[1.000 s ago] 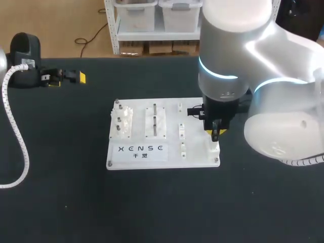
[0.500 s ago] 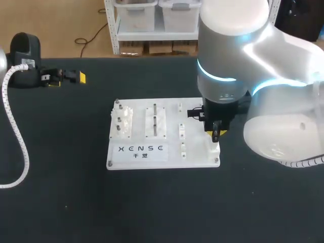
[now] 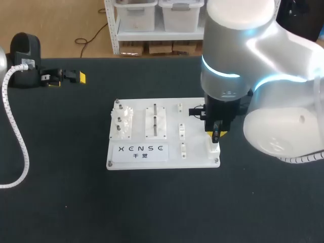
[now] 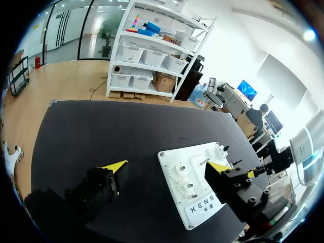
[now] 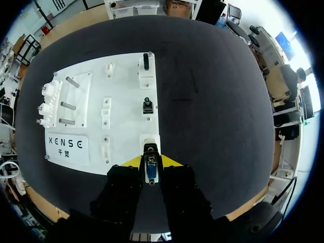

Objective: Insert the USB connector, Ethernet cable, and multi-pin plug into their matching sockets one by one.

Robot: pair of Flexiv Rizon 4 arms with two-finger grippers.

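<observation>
Holding what, that right end effector?

It is pinching the multi-pin plug, one yellow tip on each side of it, blue face showing in the wrist view. It hangs over the white board at the board's 4 o'clock corner.

And the socket?

It sits right under the plug, between the fingers, in the last block on that edge. The plug's long face seems to run along the 12-to-6 line, and I judge that the socket's slot does too. The move left looks like at most a last straight push down.

Anything in the way?

Not close by. Two dark connectors stand in the blocks further along at 12 o'clock, well apart from the plug. I take them for the USB and Ethernet parts, already seated. The gear block and pegs lie off at 9 o'clock.

The other arm?

The left end effector rests at the table's 10 o'clock, fingers spread, empty and far from the board. The right arm is clearly the nearer.
</observation>
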